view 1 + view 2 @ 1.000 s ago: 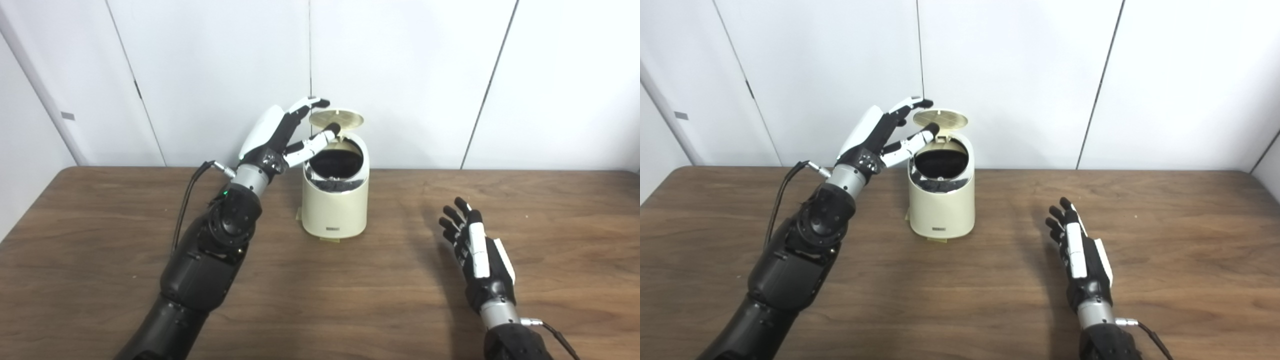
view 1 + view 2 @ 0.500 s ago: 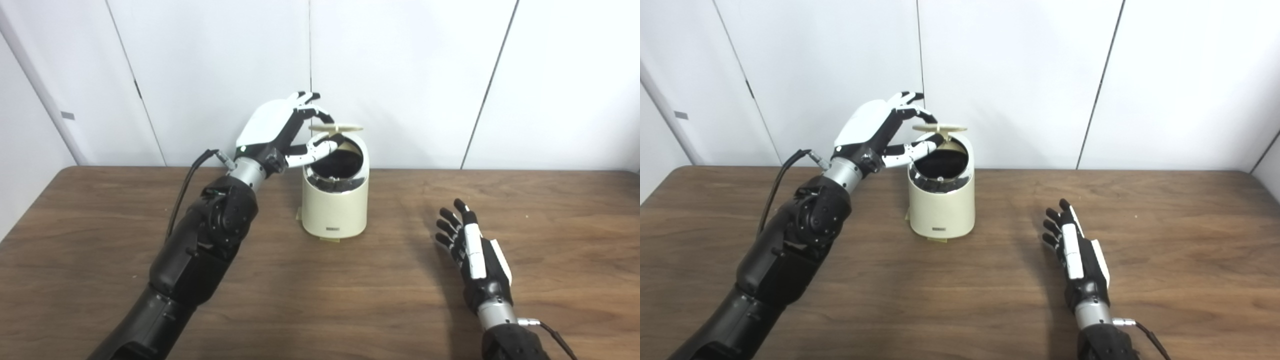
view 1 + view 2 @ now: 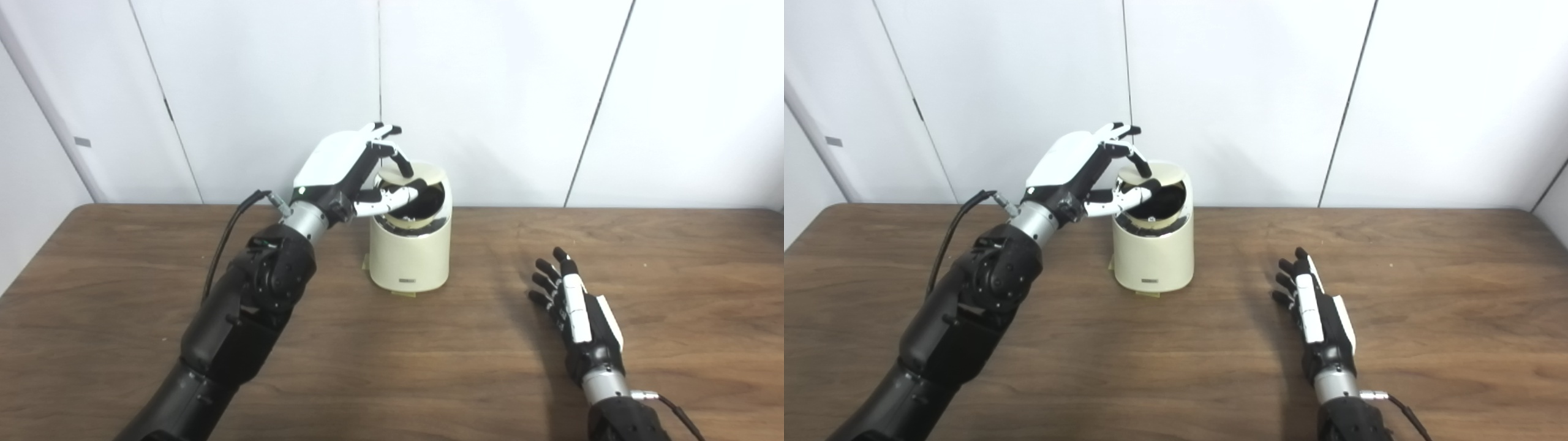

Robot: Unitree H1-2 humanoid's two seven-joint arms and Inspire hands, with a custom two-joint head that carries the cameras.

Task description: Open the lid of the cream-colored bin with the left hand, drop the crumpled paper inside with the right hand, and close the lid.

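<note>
Item, nearest: right hand (image 3: 579, 318), held above the near right of the wooden table (image 3: 122, 294), palm turned inward toward the left, fingers stretched forward and slightly spread, holding nothing. Its arm is entering from the bottom right edge, with a thin cable trailing at the wrist.

Item, near left: left arm, black-cased, rising from the bottom left edge and reaching toward the far middle of the table. A dark cable is looping beside the forearm.

Item, far middle: cream-colored bin (image 3: 410, 254), standing upright on the table close to the white wall panels (image 3: 502, 92), well apart from the right hand. Its top rim is showing a dark interior; contents cannot be made out.

Item, on the bin: lid (image 3: 1159, 174), round and cream, sitting tilted over the far part of the opening, partly down, leaving the near part of the opening uncovered.

Item, at the lid: left hand (image 3: 352, 174), white-backed, hovering over the left side of the bin. Its fingers are curling down onto the lid's top and pushing it down while the thumb is reaching in beneath the lid's near edge.
</note>
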